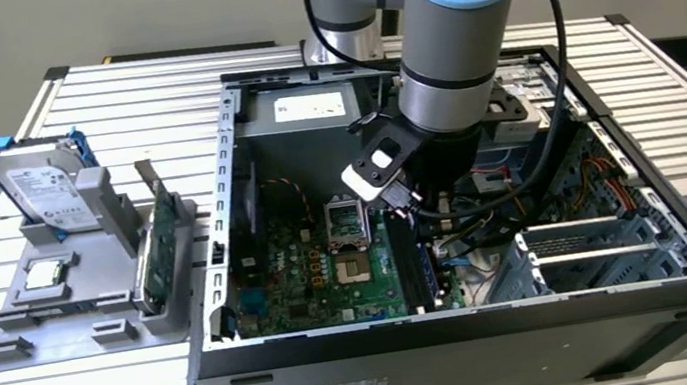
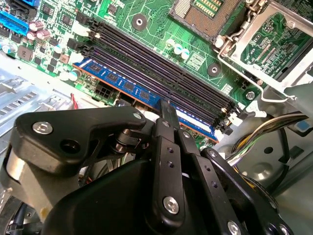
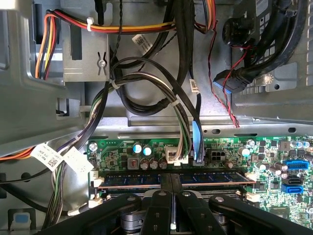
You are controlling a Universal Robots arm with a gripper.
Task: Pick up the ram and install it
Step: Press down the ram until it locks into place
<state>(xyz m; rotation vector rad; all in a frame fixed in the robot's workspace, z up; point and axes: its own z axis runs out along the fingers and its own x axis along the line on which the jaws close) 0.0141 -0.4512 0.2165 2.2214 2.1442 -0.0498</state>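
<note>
The arm is reaching down into the open computer case [image 1: 470, 321], which lies on its side on the slatted metal worktop [image 1: 140, 90]. In the exterior view the end effector [image 1: 417, 214] sits low over the green motherboard [image 1: 314, 267], right by the memory slots next to the processor socket [image 1: 343, 221].

In both wrist views the ram [image 2: 132, 87] is standing on edge in one of the slots, the outermost one on the side away from the processor socket. It's a long blue-green stick with a row of black chips, and it runs parallel to the empty black slots [image 2: 161, 63] beside it. The first wrist view shows the same stick [image 3: 205, 178] lying across the board between the white clips at the slot ends, just under a bundle of black, grey and blue cables [image 3: 181, 132].

The end effector [image 2: 165, 108] has its two dark fingers [image 2: 169, 122] pressed together with no gap I can see, tips right at the top edge of the ram about mid-length. So closed, and touching or as good as touching the stick rather than wrapped around it.

Off to the exterior view's left, a grey parts holder [image 1: 75, 291] on the worktop carries a silver hard drive [image 1: 46, 184] in a blue bracket, a small square chip [image 1: 45, 274] and a taller green card [image 1: 158, 249] standing upright.
</note>
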